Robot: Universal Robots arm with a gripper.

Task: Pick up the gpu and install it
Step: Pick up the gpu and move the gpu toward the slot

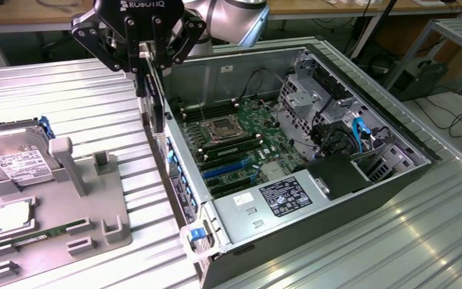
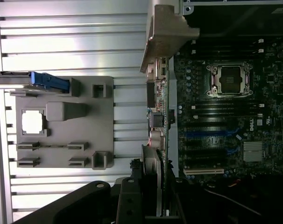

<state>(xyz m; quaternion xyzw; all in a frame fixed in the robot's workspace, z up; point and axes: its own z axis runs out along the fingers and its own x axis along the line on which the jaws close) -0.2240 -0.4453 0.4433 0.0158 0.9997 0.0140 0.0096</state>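
The gripper (image 1: 152,60) is clenched on the gpu (image 1: 157,102), its two fingers pressing the flat faces near the upper edge; the card hangs upright below it, thin and dark, in the air above the wall of the open computer case (image 1: 295,253) on the exterior view's left. It is not yet in a slot. In the wrist view the card is seen edge-on, with its pale metal bracket (image 2: 167,32) at the far end, and it runs along the border of the motherboard (image 1: 247,138).

The step in hand is, I judge, to carry the card over the board and line it up. To do this well, the card should be held plumb, not tilted; its lower edge should stand parallel to the blue expansion slots (image 1: 227,170), which lie near but apart from it, toward the power supply (image 1: 283,195); the bracket end should face the case wall. The wall is close under the card, so enough height over it is wise. Any push down should be straight and gentle, because a skewed card may jam or bend the contacts.
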